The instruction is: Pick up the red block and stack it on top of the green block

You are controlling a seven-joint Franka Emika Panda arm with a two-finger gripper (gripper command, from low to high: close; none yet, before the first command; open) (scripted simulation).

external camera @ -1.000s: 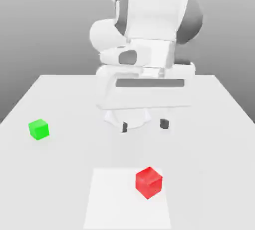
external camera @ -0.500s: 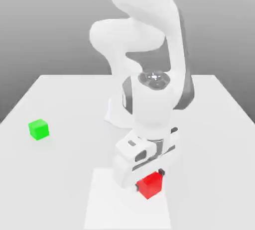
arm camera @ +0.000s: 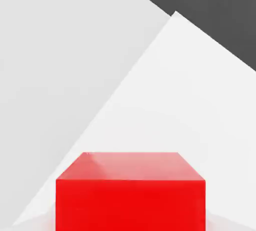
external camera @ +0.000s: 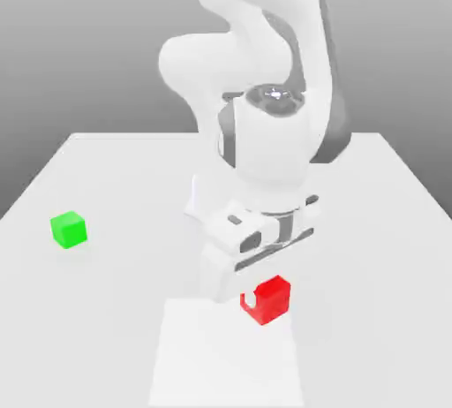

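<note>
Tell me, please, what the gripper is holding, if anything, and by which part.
The gripper holds the red block, seemingly by two opposite side faces, its top face lying between them.

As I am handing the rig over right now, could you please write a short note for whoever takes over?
Hand: closed on the red block, over the white patch on the table.
Red block: gripped and, it seems, just off the surface.
Green block: on the table, toward the exterior view's left, away from the hand.
Done: red block grasped.
Left: carry it over to the green block, set it on top, let go and back away.
</note>
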